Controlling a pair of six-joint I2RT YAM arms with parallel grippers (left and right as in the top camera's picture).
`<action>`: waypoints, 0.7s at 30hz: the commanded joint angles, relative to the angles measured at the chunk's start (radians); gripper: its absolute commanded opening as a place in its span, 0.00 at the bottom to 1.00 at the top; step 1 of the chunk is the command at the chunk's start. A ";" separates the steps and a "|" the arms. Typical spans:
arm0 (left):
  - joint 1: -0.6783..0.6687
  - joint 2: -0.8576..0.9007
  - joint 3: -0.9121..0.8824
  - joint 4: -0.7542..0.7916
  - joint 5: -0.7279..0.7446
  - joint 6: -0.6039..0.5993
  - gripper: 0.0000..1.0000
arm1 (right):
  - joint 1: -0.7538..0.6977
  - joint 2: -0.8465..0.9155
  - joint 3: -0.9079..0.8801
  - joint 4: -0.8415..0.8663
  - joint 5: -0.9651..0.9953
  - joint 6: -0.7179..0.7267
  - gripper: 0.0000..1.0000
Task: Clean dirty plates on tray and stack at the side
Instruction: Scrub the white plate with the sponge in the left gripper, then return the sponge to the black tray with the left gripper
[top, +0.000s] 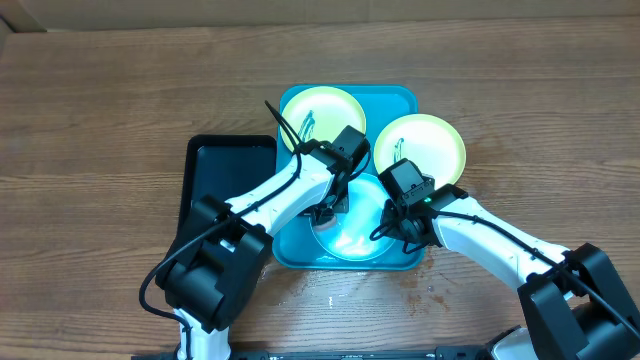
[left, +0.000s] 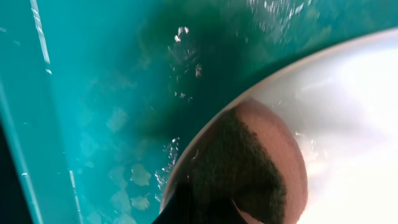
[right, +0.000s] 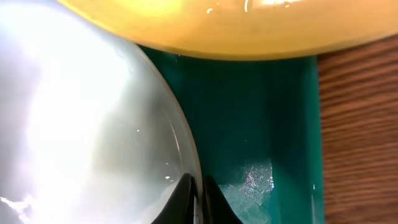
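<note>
Two grippers engaged: left gripper (top: 328, 208) pinches pink, green-faced sponge (left: 242, 168) against near round whitish plate (top: 352, 242); right gripper (right: 200, 186) clamps its rim, inside turquoise rectangular plastic tray (top: 297, 250). Step: scrubbing. Next, likely: left gripper moves to top-left plate; smeared yellow-green plates (top: 322, 115) (top: 420, 145) remain.

Turquoise tray (top: 396, 98), yellow-green plates (top: 420, 145)

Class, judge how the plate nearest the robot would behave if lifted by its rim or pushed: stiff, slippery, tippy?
The near plate is probably stiff: its thin rim shows a clean curve. It looks glossy and the tray shows wet patches, so under the sponge it may slide. Pinched at one edge by the right gripper, it would likely tilt.
</note>
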 joint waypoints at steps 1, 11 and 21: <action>0.032 0.029 0.039 -0.015 -0.232 0.054 0.04 | 0.005 0.048 -0.034 -0.026 0.023 -0.014 0.04; 0.040 -0.035 0.322 -0.261 -0.113 0.084 0.04 | 0.005 0.048 -0.034 -0.052 0.023 -0.014 0.04; 0.237 -0.166 0.319 -0.491 -0.156 0.080 0.04 | 0.005 0.048 -0.034 -0.068 -0.003 -0.034 0.04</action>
